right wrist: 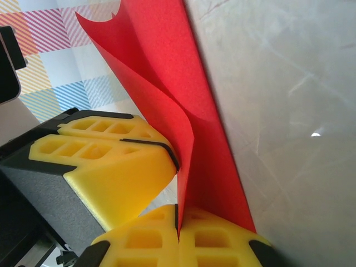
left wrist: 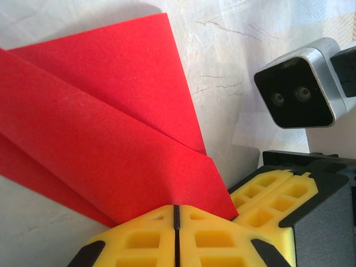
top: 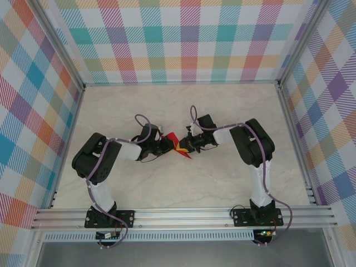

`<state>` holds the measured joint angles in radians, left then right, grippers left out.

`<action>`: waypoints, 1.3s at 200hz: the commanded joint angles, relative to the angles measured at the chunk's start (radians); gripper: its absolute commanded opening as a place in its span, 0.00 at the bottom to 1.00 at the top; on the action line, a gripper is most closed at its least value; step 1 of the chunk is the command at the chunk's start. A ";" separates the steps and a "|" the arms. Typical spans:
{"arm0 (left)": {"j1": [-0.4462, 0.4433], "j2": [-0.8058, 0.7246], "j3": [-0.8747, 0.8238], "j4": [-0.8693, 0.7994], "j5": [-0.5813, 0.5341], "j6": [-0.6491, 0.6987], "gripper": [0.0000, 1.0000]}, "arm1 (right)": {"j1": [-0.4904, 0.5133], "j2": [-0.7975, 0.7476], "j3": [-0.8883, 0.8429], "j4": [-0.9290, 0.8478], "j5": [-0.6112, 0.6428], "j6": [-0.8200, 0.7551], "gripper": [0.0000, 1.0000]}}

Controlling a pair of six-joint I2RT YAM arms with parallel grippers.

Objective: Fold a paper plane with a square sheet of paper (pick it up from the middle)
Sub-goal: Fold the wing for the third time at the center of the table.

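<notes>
The left hand (left wrist: 175, 217) is right up close. Its 2 yellow fingers are pressed together, pinching the bottom edge of the red paper (left wrist: 111, 128). The paper is folded (at least 2 flaps lie over each other). The right hand (right wrist: 178, 219) pinches the same paper too, with its fingers tight together, just beside the left one. From above, the 2 hands meet nose to nose over the middle of the pale desk (top: 167, 105). The red paper sits between them, with its corners poking out.

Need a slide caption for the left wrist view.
Left gripper and right gripper both pinch the folded red paper.
</notes>
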<state>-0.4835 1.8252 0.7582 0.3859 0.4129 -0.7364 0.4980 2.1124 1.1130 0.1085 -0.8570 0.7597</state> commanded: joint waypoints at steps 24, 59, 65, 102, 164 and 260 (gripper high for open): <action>-0.007 0.056 0.022 -0.153 -0.095 -0.003 0.07 | 0.005 -0.027 0.025 -0.179 0.123 -0.107 0.12; -0.006 0.068 0.028 -0.175 -0.101 -0.018 0.07 | 0.007 -0.074 0.008 -0.225 0.152 -0.157 0.17; -0.007 0.069 0.030 -0.181 -0.103 -0.018 0.07 | 0.007 -0.082 0.000 -0.228 0.154 -0.165 0.18; -0.005 0.069 0.035 -0.191 -0.099 -0.018 0.06 | 0.007 -0.115 -0.032 -0.230 0.164 -0.195 0.18; -0.006 0.059 0.050 -0.191 -0.068 -0.007 0.06 | 0.005 -0.099 -0.045 -0.239 0.206 -0.207 0.12; -0.008 -0.055 0.043 -0.102 0.059 0.032 0.14 | -0.007 -0.060 -0.059 -0.119 0.113 -0.114 0.01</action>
<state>-0.4850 1.8286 0.8330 0.2455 0.4282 -0.7177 0.5022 2.0205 1.0782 -0.0513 -0.7055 0.5968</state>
